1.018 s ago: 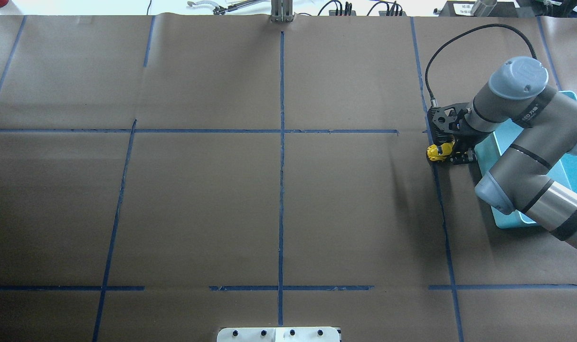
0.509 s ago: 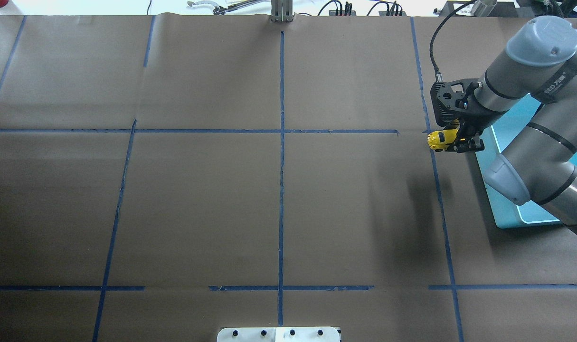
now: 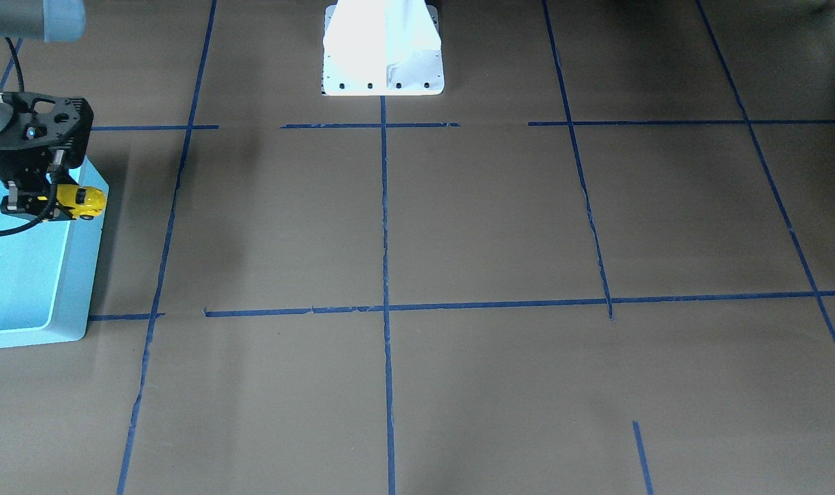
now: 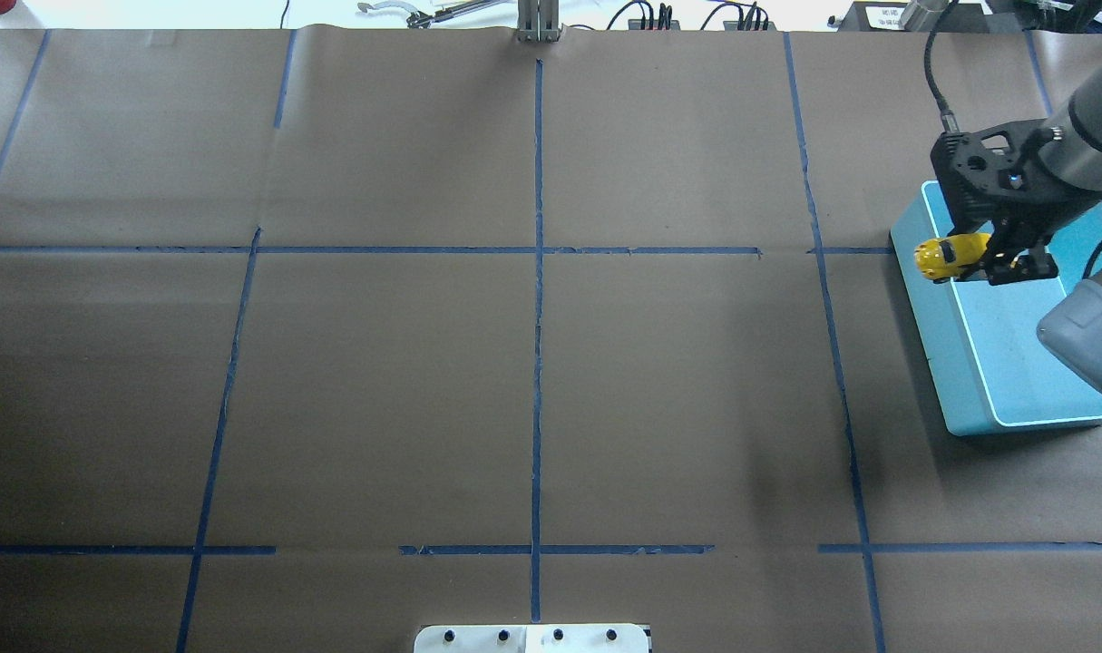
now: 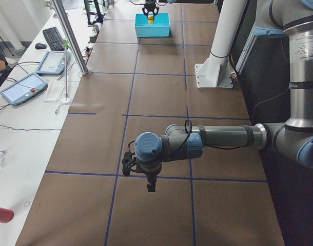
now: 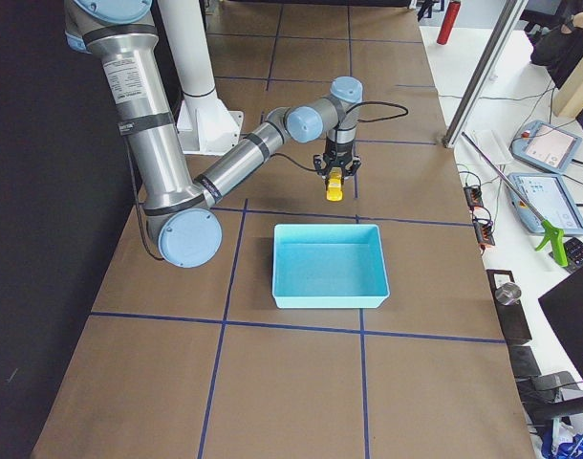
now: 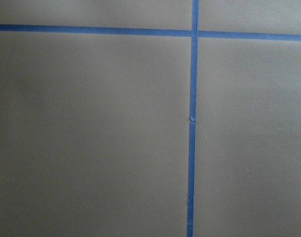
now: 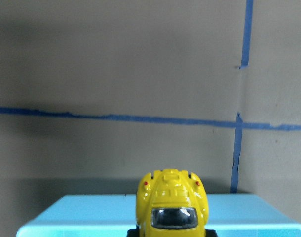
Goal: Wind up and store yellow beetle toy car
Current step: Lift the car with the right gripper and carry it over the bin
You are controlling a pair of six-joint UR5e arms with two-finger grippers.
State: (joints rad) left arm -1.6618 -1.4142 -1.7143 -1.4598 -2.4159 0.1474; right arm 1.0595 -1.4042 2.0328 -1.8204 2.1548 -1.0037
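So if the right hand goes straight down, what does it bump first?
Probably the blue bin: the right hand holds the yellow car above its edge, pointing down. Rim or inside floor, I cannot tell; the height is unclear.

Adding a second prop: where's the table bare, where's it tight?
Bare: the middle squares either side of the centre tape line, from pedestal to far edge. Crowded: teal bin, right claw holding the yellow beetle toy car over its rim.

The bin (image 4: 968, 381) is placed at the 3 o'clock edge of the tabletop (image 4: 378, 390) in the overhead view. The toy car (image 4: 948, 257) is held in the right end effector (image 4: 993, 257) above the bin's rim, toward its 11 o'clock corner.
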